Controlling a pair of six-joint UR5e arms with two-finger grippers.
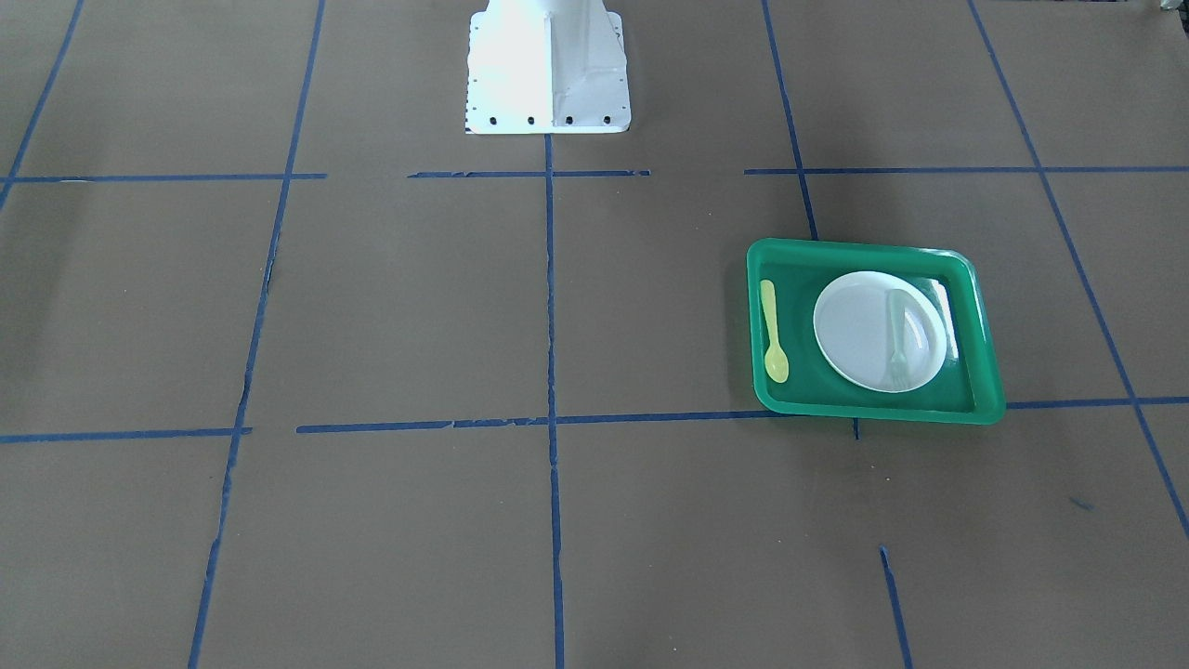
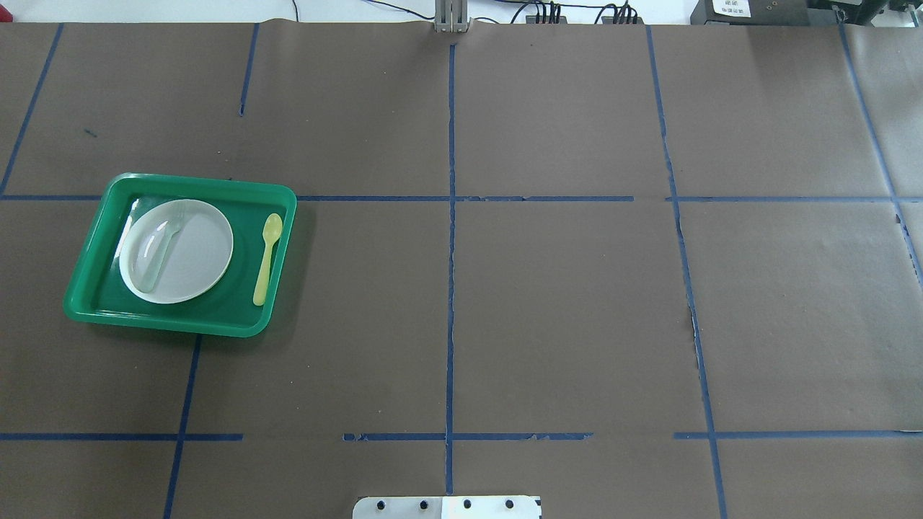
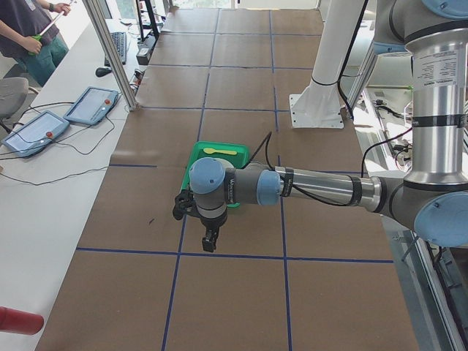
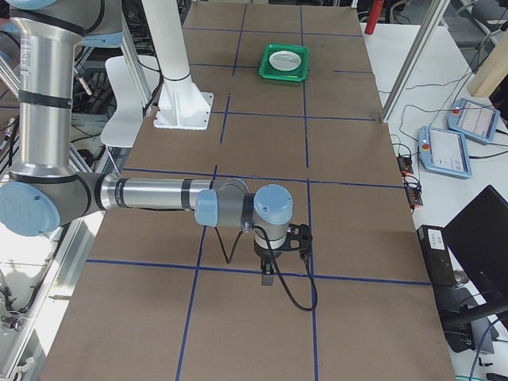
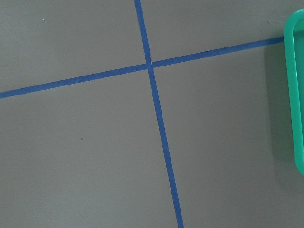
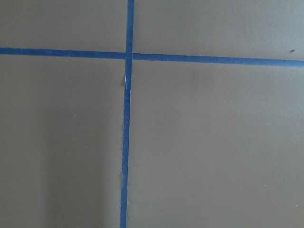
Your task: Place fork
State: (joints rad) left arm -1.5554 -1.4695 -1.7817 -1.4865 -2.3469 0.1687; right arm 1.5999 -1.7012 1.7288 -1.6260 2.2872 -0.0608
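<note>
The pale translucent fork (image 2: 162, 244) lies on the white plate (image 2: 198, 256) inside the green tray (image 2: 202, 182), on the table's left half. In the front-facing view the fork (image 1: 897, 334) lies on the plate's right part (image 1: 859, 330). My left gripper (image 3: 210, 241) shows only in the exterior left view, hanging over the bare table beside the tray (image 3: 196, 155); I cannot tell whether it is open or shut. My right gripper (image 4: 268, 274) shows only in the exterior right view, far from the tray (image 4: 284, 73); I cannot tell its state either.
A yellow spoon (image 2: 267, 259) lies in the tray beside the plate. The tray's rim (image 5: 297, 95) shows at the right edge of the left wrist view. Blue tape lines cross the brown table. The white robot base (image 1: 548, 65) stands at mid-table. Operators and tablets (image 3: 91, 106) are at the side.
</note>
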